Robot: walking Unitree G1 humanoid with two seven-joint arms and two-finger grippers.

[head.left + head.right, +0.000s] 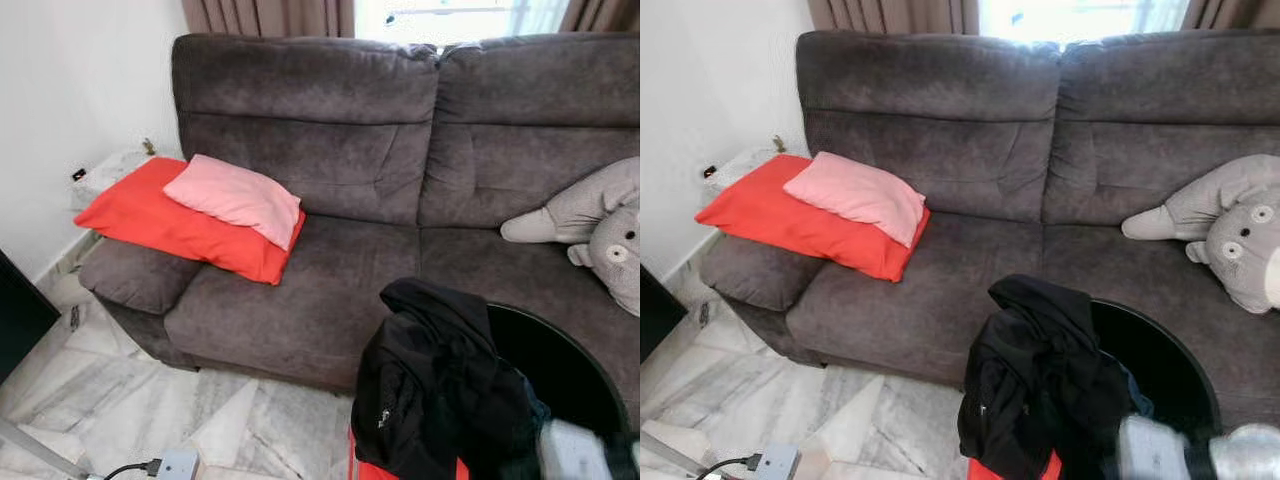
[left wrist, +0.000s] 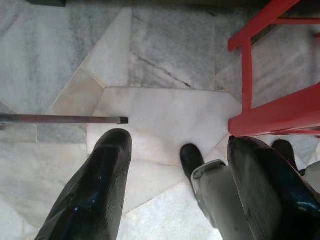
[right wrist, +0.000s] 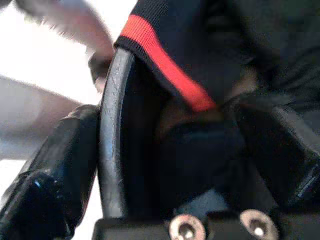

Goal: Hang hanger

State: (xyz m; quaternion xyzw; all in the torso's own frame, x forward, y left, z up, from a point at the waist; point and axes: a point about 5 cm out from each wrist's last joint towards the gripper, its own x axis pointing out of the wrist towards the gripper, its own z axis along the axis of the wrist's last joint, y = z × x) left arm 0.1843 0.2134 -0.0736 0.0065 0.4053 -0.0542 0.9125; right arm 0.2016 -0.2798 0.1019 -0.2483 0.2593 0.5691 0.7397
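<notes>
A black jacket (image 1: 430, 390) is draped over the near rim of a round black basket (image 1: 560, 345) in front of the sofa. It stands on a red frame (image 2: 272, 112). My right arm (image 1: 1170, 445) is blurred at the basket's near edge. In the right wrist view my right gripper (image 3: 165, 165) is open. The basket's black rim (image 3: 110, 150) and dark cloth with a red stripe (image 3: 165, 70) lie between its fingers. My left gripper (image 2: 180, 145) hangs open over the marble floor beside the red frame, holding nothing.
A dark grey sofa (image 1: 330, 290) fills the view, with a red pillow (image 1: 170, 225) and a pink pillow (image 1: 235, 198) on its left arm. A grey plush toy (image 1: 1230, 230) lies at the right. A cable and plug box (image 1: 170, 465) lie on the floor. A thin metal rod (image 2: 60, 119) lies by the left gripper.
</notes>
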